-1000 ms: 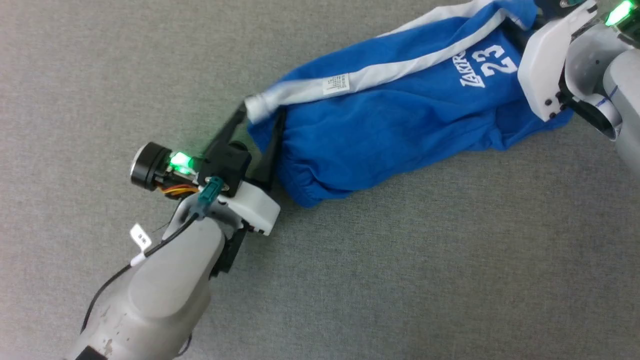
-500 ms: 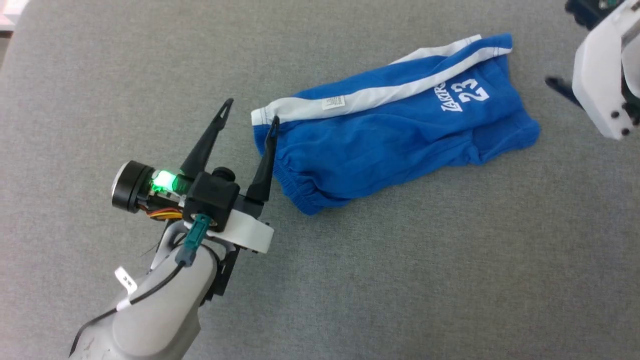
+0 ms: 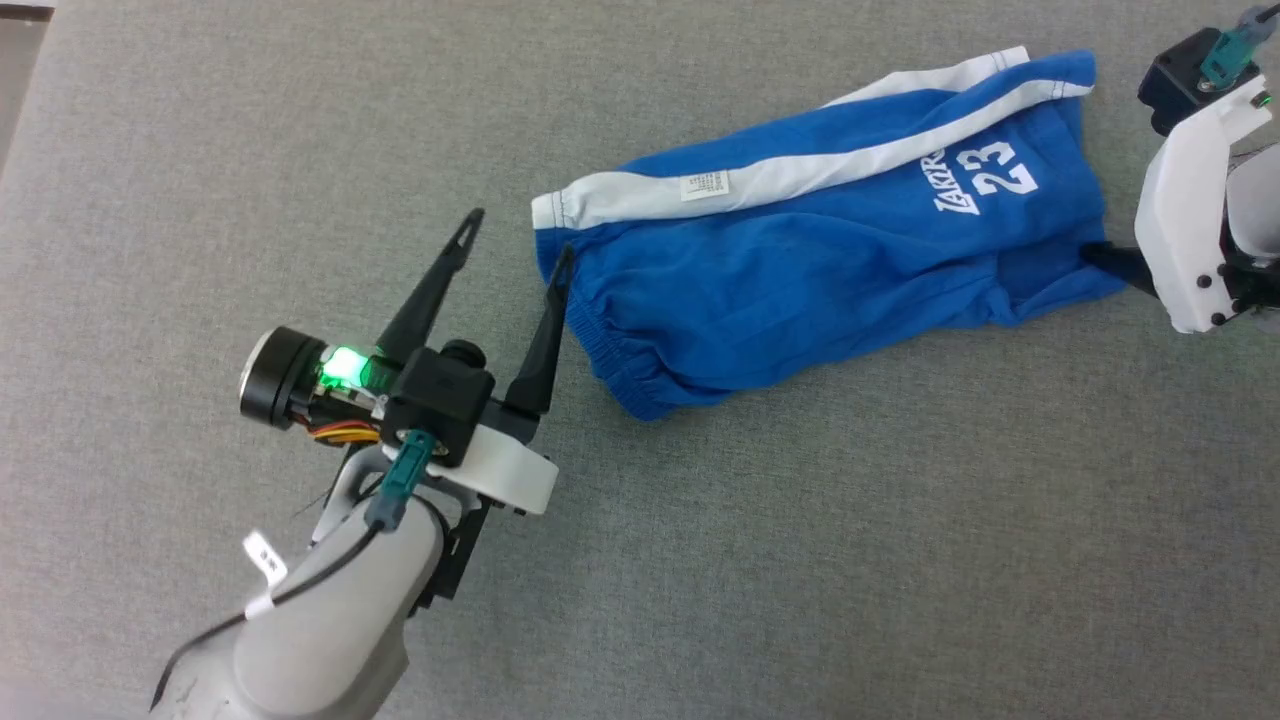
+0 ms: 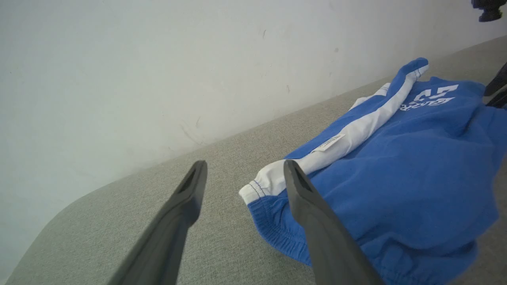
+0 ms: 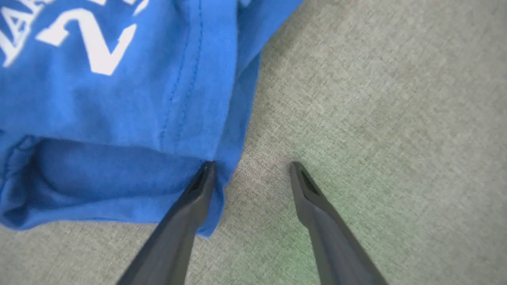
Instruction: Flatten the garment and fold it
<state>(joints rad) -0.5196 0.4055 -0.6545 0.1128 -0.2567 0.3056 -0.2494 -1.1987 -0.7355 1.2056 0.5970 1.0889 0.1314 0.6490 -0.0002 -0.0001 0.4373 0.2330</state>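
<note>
Grey fabric surface (image 3: 800, 560) fills my head camera, with a pale wall (image 4: 138, 71) behind it. I see the blue shorts (image 3: 800, 270) lying flat on it, a white stripe running along their length. My left gripper (image 3: 520, 235) is spread wide, one fingertip just beside the waistband corner. My right gripper (image 5: 252, 164) is spread too, one finger over the leg hem, the other over bare fabric, holding nothing
</note>
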